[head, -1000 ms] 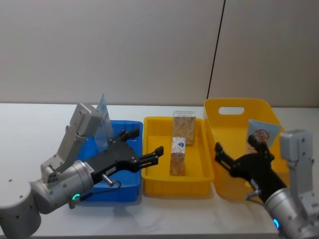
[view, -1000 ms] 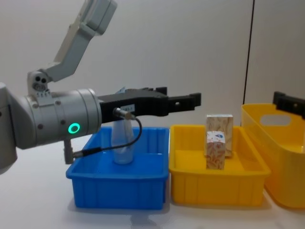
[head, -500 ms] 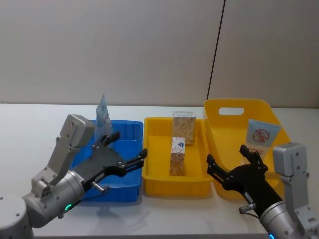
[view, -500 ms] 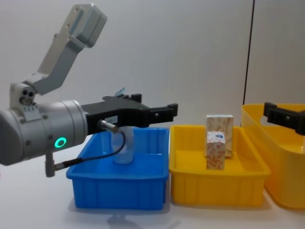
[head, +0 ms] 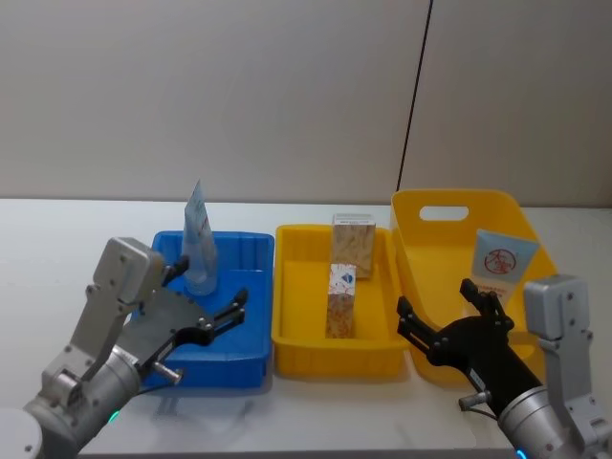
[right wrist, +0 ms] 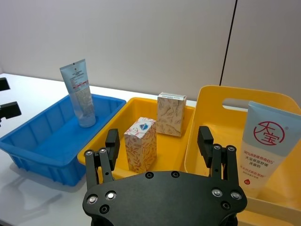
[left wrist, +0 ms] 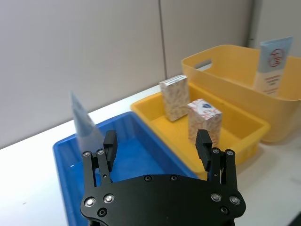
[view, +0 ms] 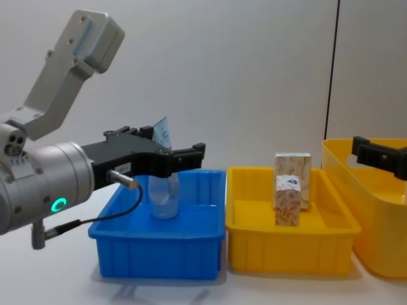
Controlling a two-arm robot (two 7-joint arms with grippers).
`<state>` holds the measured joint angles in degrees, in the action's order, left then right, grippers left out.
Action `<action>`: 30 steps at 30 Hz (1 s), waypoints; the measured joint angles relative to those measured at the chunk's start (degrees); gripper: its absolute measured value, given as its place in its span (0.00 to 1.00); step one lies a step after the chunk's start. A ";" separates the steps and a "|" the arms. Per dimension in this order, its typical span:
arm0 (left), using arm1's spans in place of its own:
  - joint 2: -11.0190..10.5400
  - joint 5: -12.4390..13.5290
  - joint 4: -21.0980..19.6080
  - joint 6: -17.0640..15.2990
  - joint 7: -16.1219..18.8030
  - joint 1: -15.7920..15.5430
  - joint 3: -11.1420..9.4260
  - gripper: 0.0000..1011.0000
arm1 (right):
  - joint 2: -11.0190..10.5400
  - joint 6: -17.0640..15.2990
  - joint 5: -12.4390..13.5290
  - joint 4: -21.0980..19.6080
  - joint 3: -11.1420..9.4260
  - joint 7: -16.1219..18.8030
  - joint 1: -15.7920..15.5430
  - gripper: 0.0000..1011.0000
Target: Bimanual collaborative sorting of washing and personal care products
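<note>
Head view first: left gripper (head: pixel 206 287) hangs over the near edge of the blue tray (head: pixel 251 251), jaws wide and empty. The right gripper (head: pixel 435 298) sits by the near corner of the tub (head: pixel 449 197), jaws wide and empty too. One tube (head: pixel 198 244) stands on its cap at the back of the blue tray, crimped end up, probably so it takes less room.

Left wrist view: two cartons (left wrist: pixel 175 96) stand upright in the yellow tray (left wrist: pixel 237 117), one behind the other, apart from the tube, so like goes with like.

Right wrist view: a second tube (right wrist: pixel 266 146) leans on the tub's wall, cap down.

Chest view: the left jaws point past the tube, not touching it. My guess is the sorting's about done.
</note>
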<state>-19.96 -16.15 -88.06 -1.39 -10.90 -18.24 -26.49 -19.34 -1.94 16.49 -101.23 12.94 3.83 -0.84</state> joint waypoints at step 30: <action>-1.94 4.68 -5.12 0.60 10.28 4.66 0.50 0.99 | 4.71 -8.69 -4.10 4.75 4.02 -3.18 6.29 0.99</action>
<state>-21.90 -11.48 -93.18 -0.79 -0.62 -13.58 -25.99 -14.63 -10.63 12.39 -96.48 16.95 0.64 5.46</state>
